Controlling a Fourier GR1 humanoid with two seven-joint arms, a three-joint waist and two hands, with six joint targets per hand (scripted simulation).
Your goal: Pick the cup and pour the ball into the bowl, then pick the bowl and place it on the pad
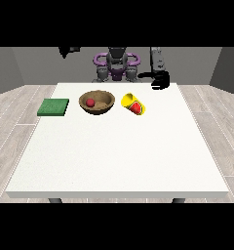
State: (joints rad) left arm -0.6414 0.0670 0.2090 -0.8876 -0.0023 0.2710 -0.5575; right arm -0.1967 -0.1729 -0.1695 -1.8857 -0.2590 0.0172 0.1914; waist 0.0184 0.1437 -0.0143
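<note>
A brown wooden bowl (103, 104) stands on the white table (119, 156) at the back middle, with a small red ball (90, 102) inside it. Just to its right a yellow cup (133, 104) with a red pattern lies on its side, touched by nothing. A flat green pad (53, 107) lies left of the bowl. The hand at the view's right (160, 79) hovers over the table's back edge, behind and right of the cup, relaxed and holding nothing. The hand at the view's left (69, 49) shows only as a dark shape high up, behind the pad.
The robot's torso (117, 66) stands behind the table's far edge. A grey wood-patterned floor surrounds the table. The wide white front half of the table lies between the objects and the near edge.
</note>
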